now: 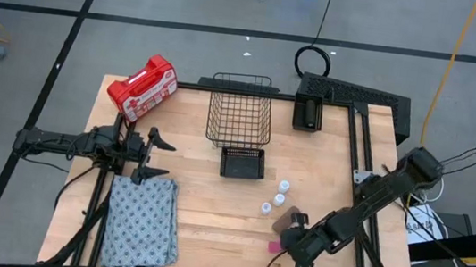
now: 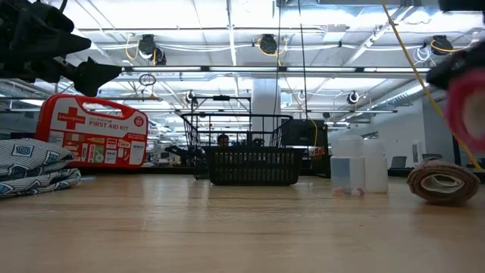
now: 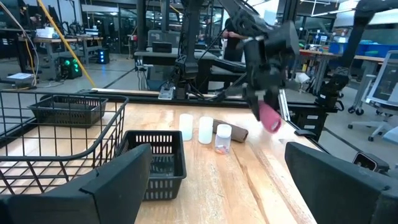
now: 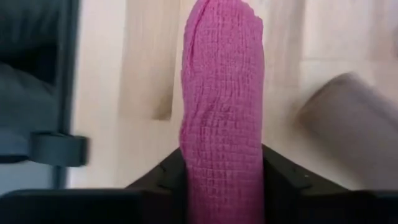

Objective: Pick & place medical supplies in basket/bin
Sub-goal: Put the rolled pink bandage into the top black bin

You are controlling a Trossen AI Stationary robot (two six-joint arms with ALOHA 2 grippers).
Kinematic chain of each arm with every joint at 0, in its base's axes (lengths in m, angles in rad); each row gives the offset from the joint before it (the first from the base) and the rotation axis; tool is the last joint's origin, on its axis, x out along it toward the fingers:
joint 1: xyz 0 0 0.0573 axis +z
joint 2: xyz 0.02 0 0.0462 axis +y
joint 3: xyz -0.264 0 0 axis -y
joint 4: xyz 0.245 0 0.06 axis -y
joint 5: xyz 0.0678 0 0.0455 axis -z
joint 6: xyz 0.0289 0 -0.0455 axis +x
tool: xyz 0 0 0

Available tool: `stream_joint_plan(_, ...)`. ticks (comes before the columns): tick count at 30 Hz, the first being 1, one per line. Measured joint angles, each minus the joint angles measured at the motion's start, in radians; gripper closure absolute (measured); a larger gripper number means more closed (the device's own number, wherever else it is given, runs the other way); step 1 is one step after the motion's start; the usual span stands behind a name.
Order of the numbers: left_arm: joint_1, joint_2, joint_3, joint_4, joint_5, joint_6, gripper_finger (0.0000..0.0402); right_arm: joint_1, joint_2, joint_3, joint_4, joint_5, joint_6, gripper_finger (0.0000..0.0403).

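Note:
A pink roll of woven wrap (image 4: 222, 106) sits between the fingers of my right gripper (image 1: 287, 243), which is shut on it above the table's near right part; it also shows in the left wrist view as the pink roll (image 3: 270, 118). A brown roll (image 1: 285, 218) lies on its side beside three white vials (image 1: 277, 196), which stand upright. The grey patterned cloth (image 1: 142, 221) lies folded at the near left. The wire basket (image 1: 241, 107) stands at the far middle. My left gripper (image 1: 153, 155) waits open at the left, above the cloth's far edge. My right gripper pinches the pink roll between its two fingers, one on each side (image 4: 186, 168). The fingers (image 4: 283, 180) slant down from the table's near right. The roll sticks out past the fingertips and is lifted clear of the table (image 3: 270, 118).
A small black bin (image 1: 243, 163) stands just in front of the basket, and another black box (image 1: 307, 113) at the far right. A red first aid kit (image 1: 143, 87) stands at the far left corner. Bare wood lies between the cloth and the vials.

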Motion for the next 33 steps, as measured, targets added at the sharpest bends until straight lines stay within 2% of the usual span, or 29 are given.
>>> stream_joint_plan(3, 0.000, 0.000, 0.000, -0.001, 0.000, 0.000, 0.0027, -0.006, -0.088, 0.000, -0.002, 0.010, 0.023, 0.0319)
stream_joint_plan(5, 0.000, 0.000, 0.000, -0.001, 0.000, 0.000, 0.0027, -0.009, -0.141, 0.000, -0.012, 0.054, 0.040, 0.0326)
stream_joint_plan(13, 0.000, 0.000, 0.000, -0.001, 0.000, 0.000, 0.0027, -0.016, -0.288, 0.000, -0.075, 0.393, 0.100, 0.0306)
stream_joint_plan(17, 0.000, 0.000, 0.000, -0.001, 0.000, 0.000, 0.0027, -0.051, -0.303, -0.006, -0.073, 0.551, 0.102, 0.0310)
stream_joint_plan(21, 0.000, 0.000, 0.000, -0.001, 0.000, 0.000, 0.0027, -0.124, -0.302, -0.051, 0.004, 0.680, 0.110, 0.0311)
stream_joint_plan(27, 0.000, 0.000, 0.000, -0.001, 0.000, 0.000, 0.0027, -0.336, -0.302, -0.156, 0.200, 0.691, -0.065, 0.0306)
stream_joint_plan(33, 0.000, 0.000, 0.000, -0.001, 0.000, 0.000, 0.0027, -0.592, -0.302, -0.322, 0.663, 0.688, -0.312, 0.0306)
